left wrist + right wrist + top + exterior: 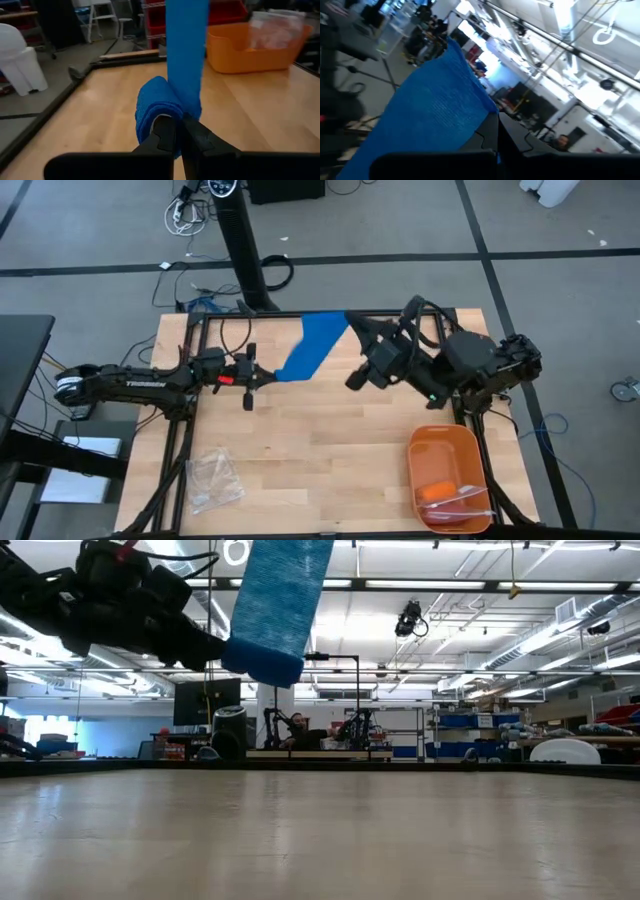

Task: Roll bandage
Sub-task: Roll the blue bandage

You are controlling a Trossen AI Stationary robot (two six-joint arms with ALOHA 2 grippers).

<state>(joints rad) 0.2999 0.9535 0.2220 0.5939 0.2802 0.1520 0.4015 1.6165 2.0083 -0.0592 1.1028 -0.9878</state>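
Observation:
The bandage point(312, 346) is a bright blue fabric strip stretched in the air between my two grippers, above the far middle of the table. Its lower end is wound into a small roll point(154, 107), and my left gripper point(266, 376) is shut on that roll. In the low view the roll point(262, 658) hangs well above the tabletop. My right gripper point(354, 322) is shut on the strip's upper end, higher up and nearer the far edge. The left wrist view shows the strip point(187, 45) rising straight from the roll. My left gripper pinches the rolled lower end point(161, 116) between its two fingers, coming in roughly level from the table's left. The roll is lifted clear of the table. My right gripper pinches the strip's upper end point(481, 116) near one edge. The strip runs down from it, flat and taut, toward the roll.
An orange tray point(420, 448) with small items in it stands at the near right corner. A clear crinkly plastic bag point(214, 478) lies at the near left. A black frame point(196, 320) borders the tabletop, and bare wood lies below the bandage.

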